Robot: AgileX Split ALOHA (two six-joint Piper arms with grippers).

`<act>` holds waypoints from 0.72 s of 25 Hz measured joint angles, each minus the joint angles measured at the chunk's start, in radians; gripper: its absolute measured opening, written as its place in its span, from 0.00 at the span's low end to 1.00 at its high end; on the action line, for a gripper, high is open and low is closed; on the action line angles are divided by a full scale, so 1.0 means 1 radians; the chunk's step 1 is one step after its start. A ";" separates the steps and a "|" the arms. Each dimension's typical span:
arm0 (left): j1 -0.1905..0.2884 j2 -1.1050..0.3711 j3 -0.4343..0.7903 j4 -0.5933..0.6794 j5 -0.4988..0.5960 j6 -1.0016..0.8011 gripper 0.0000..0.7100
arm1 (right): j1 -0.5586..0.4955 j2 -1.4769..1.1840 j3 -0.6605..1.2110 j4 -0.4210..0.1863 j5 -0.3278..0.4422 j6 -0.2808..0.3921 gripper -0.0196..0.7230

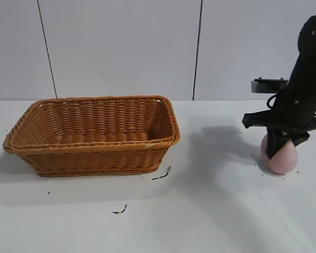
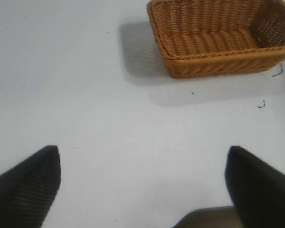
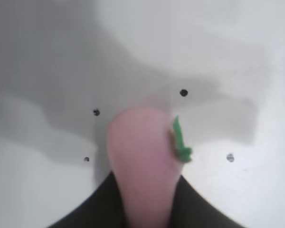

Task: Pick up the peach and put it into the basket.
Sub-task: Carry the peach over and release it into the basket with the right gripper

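The pale pink peach (image 1: 280,158) rests on the white table at the right, well apart from the basket. My right gripper (image 1: 278,148) reaches down over it and its black fingers press on both sides of it. In the right wrist view the peach (image 3: 145,161) sits squeezed between the two fingers, with a small green leaf (image 3: 181,140) on its side. The orange-brown wicker basket (image 1: 94,133) stands at the left and holds nothing I can see. It also shows in the left wrist view (image 2: 218,38). My left gripper (image 2: 142,183) is open, above bare table, out of the exterior view.
Small black marks lie on the table in front of the basket (image 1: 162,175) and nearer the front (image 1: 120,210). A grey block (image 1: 269,84) is mounted on the right arm's wrist. A grey panelled wall closes the back.
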 joint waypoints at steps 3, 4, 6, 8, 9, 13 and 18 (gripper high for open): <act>0.000 0.000 0.000 0.000 0.000 0.000 0.97 | 0.010 -0.003 -0.131 0.006 0.094 0.000 0.08; 0.000 0.000 0.000 0.000 0.000 0.000 0.97 | 0.021 -0.003 -0.163 0.006 0.111 0.000 0.08; 0.000 0.000 0.000 0.000 0.000 0.000 0.97 | 0.055 -0.003 -0.232 0.006 0.125 0.000 0.07; 0.000 0.000 0.000 0.000 0.000 0.000 0.97 | 0.098 0.005 -0.295 0.006 0.126 0.001 0.07; 0.000 0.000 0.000 0.000 0.000 0.000 0.97 | 0.123 0.013 -0.333 0.006 0.129 0.002 0.07; 0.000 0.000 0.000 0.000 0.000 0.000 0.97 | 0.226 0.094 -0.496 0.009 0.159 0.020 0.07; 0.000 0.000 0.000 0.000 0.000 0.000 0.97 | 0.358 0.220 -0.664 0.009 0.195 0.024 0.07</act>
